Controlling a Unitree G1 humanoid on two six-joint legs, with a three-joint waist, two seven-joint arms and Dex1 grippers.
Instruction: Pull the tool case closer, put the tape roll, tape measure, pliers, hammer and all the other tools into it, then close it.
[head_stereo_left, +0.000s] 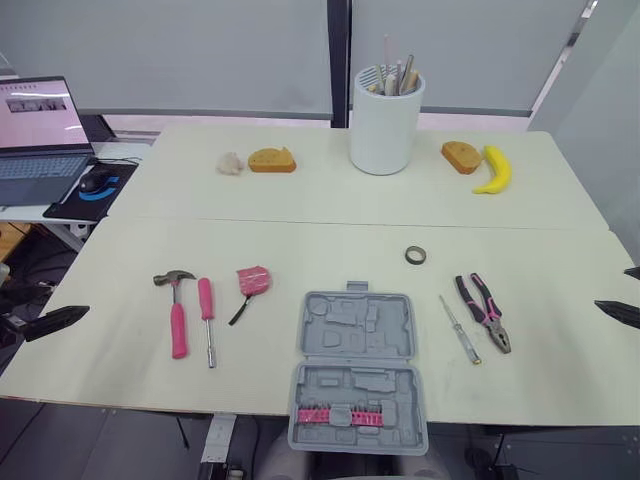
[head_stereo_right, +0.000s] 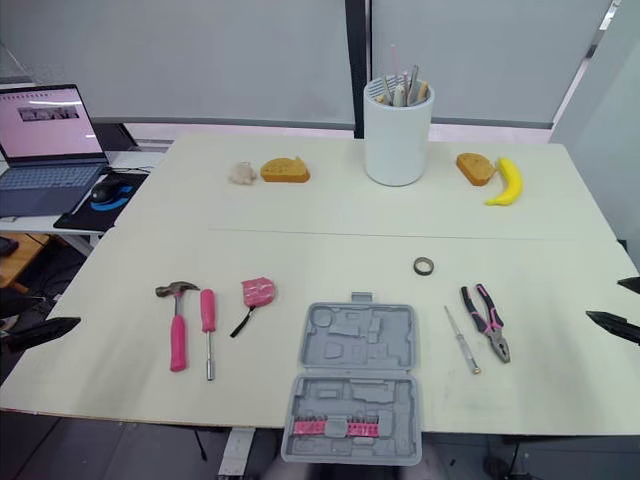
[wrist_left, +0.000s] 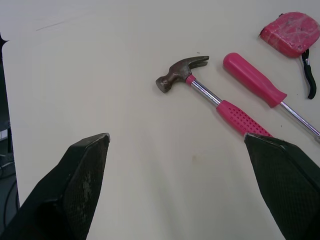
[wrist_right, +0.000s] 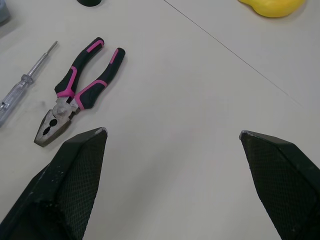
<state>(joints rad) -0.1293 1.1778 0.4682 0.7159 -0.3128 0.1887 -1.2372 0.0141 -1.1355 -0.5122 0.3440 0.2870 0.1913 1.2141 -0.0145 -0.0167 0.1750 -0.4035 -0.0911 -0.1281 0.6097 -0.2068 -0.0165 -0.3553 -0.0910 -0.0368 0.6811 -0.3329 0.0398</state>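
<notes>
We hold the left gripper (wrist_left: 175, 137) and right gripper (wrist_right: 172, 132), jaws apart. A utensil cup (head_stereo_left: 383, 130) and banana (head_stereo_left: 495, 172) sit beyond the open tool case (head_stereo_left: 355, 325).

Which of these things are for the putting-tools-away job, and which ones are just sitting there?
For the job: tool case, hammer, pink screwdriver, tape measure, tape roll, thin screwdriver, pliers.

Just lying about: white pot of utensils, banana, left bread piece, right bread piece, pale lump, laptop, mouse.
</notes>
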